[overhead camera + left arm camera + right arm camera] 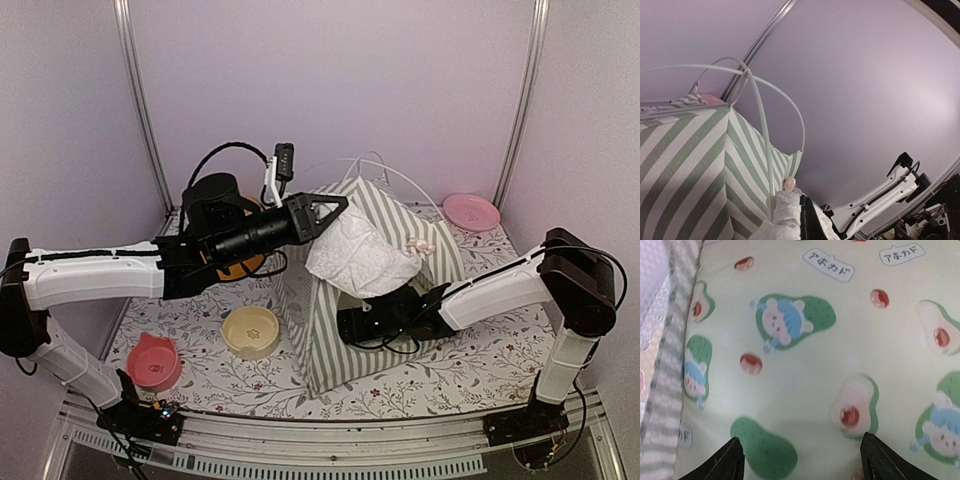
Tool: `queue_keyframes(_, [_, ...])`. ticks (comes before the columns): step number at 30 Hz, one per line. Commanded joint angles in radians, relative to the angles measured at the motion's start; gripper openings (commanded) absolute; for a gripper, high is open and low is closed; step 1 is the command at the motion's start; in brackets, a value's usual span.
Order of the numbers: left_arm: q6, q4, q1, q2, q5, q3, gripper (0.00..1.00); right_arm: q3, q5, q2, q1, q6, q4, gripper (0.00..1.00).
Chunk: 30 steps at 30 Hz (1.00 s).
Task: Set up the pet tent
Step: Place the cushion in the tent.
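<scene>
The pet tent (318,345) stands upright in the middle of the table, green-and-white striped, with thin white poles (385,165) crossing above its peak. My left gripper (335,208) is shut on the white lace door flap (360,255) and holds it lifted near the top of the tent. In the left wrist view the lace (782,217) bunches around a black finger (811,222), beside the striped wall (695,165). My right gripper (802,462) is open inside the tent's doorway, just above the cream mat (810,365) printed with avocado shapes, and it holds nothing.
A cream bowl (250,331) and a pink bowl (153,362) sit left of the tent. A pink plate (471,211) lies at the back right. The tent's striped wall (670,380) runs close along the right gripper's left side. Purple walls enclose the table.
</scene>
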Motion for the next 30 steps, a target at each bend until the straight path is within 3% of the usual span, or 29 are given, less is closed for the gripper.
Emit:
queue_keyframes(1, [0.076, -0.085, 0.092, 0.057, -0.026, 0.058, 0.00, -0.020, 0.048, -0.057, 0.010, -0.010, -0.042, 0.83])
queue_keyframes(10, [0.123, -0.124, 0.186, 0.131, 0.096, 0.136, 0.00, 0.004, 0.033, -0.121, 0.009, -0.020, -0.040, 0.82])
queue_keyframes(18, [0.123, -0.141, 0.189, 0.112, 0.194, 0.167, 0.00, 0.017, -0.078, -0.182, 0.010, -0.044, -0.017, 0.80])
queue_keyframes(30, [0.052, -0.145, 0.142, -0.003, 0.192, 0.048, 0.00, -0.061, -0.151, -0.300, 0.022, -0.013, 0.032, 0.77])
